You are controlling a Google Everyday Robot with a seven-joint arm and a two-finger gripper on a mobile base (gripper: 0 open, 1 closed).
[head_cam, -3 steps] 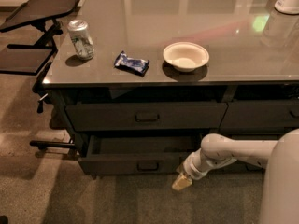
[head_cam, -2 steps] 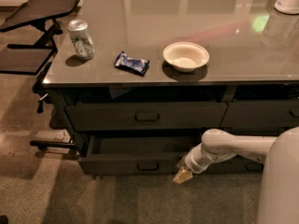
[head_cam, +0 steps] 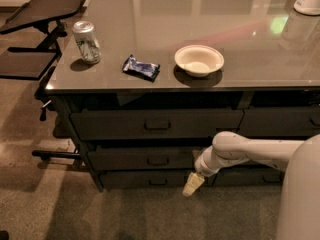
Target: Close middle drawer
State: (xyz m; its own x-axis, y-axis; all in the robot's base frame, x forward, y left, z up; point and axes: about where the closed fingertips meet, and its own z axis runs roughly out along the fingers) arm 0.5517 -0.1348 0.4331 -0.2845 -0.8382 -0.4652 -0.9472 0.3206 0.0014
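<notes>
One clear change against the pictures of a second before: middle drawer (head_cam: 145, 159) pushed far back into the cabinet. Earlier, standing well out, with its long tray open to view and its low front hiding the drawer below. Now, only the front panel with the small bar handle showing, between the taller top drawer (head_cam: 157, 125) above and the bottom drawer (head_cam: 145, 180) below, the latter newly in sight with its own handle. Fully flush with the neighbours or not, hard to say: a dark band above the panel, perhaps only shadow.

Gripper (head_cam: 192, 184) low in front of the cabinet, pointing down and to the left, just below the right end of the middle drawer and before the right end of the bottom one. Hardly shifted from its earlier place, only a little higher. Touching the panel or just apart from it, not possible to tell. State of the jaws also not possible to tell; nothing seen held.

On the surface (head_cam: 240, 39), can (head_cam: 86, 41), blue packet (head_cam: 141, 67) and white bowl (head_cam: 199, 60), all as before.

Judged from this: task nearly done, maybe done. If any gap left, a short last push on the front needed.
</notes>
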